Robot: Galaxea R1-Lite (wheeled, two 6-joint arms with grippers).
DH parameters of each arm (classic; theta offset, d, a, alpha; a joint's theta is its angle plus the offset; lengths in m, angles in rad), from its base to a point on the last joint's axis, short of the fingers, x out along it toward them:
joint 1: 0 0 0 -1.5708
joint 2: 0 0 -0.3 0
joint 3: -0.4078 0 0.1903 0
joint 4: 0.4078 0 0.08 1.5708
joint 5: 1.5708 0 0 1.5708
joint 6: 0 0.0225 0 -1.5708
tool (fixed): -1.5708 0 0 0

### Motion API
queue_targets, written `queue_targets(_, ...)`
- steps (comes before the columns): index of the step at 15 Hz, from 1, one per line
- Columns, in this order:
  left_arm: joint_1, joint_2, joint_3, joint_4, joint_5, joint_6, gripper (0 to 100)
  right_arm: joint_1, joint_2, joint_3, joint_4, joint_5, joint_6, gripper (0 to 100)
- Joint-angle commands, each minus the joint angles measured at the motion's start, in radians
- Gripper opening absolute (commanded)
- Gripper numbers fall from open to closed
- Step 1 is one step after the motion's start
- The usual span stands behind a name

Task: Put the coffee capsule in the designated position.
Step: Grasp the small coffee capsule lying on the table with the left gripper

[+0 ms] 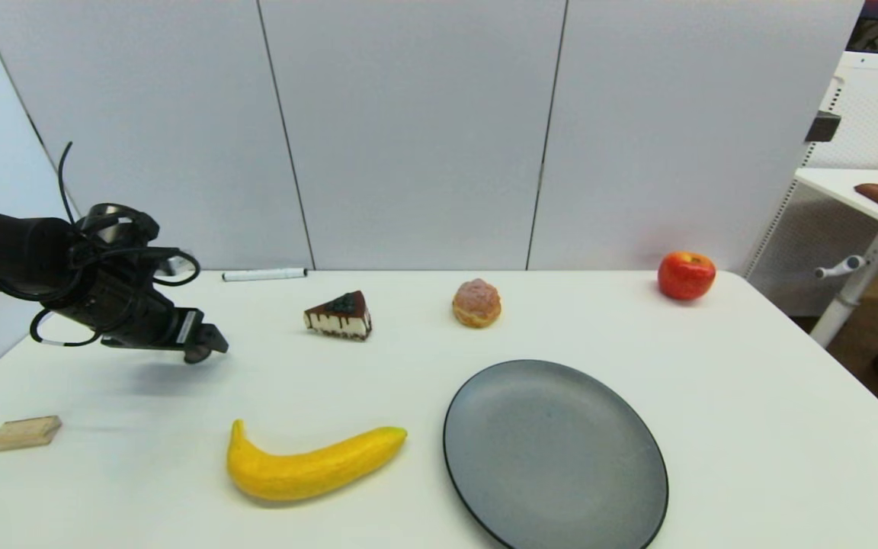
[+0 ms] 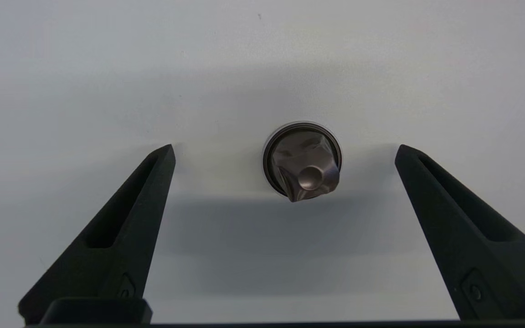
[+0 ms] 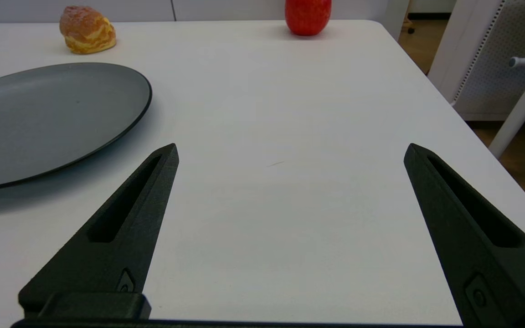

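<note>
Left gripper (image 2: 285, 148) spread wide, poised straight above the coffee capsule (image 2: 302, 160); capsule standing dome-up on the table (image 2: 107, 68), centred between the fingers, untouched. Right gripper (image 3: 290, 150) likewise spread, idle beside the plate (image 3: 39, 109).

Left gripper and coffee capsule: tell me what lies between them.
Nothing. In the left wrist view the coffee capsule sits on bare white tabletop, between the open fingers of the left gripper, touching neither; only shadow falls there.
</note>
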Motion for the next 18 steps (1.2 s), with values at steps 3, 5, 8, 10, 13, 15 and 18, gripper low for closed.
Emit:
queue_targets(3,0.000,-0.001,-0.002,0.002,0.000,-0.002,0,0.000,0.001,0.000,0.000,0.000,0.000,100)
queue_targets(5,0.000,-0.003,-0.004,-0.001,0.000,-0.003,0,0.000,0.001,0.000,0.000,0.000,0.000,100)
queue_targets(8,0.000,-0.006,-0.002,0.002,-0.002,-0.002,0,0.000,0.001,0.000,0.000,0.000,0.000,100)
queue_targets(10,0.000,-0.007,-0.002,0.002,-0.002,0.000,0,0.000,0.001,0.000,0.000,0.000,0.000,100)
queue_targets(13,0.000,-0.012,-0.002,0.002,-0.002,0.000,0,0.000,0.001,0.000,0.000,0.000,0.000,100)
queue_targets(15,0.000,-0.020,-0.004,0.002,-0.002,0.000,0,0.000,0.001,0.000,0.000,0.000,0.000,100)
queue_targets(18,-0.003,-0.046,-0.044,-0.001,-0.002,0.000,0,0.000,0.001,0.000,0.000,-0.001,0.000,100)
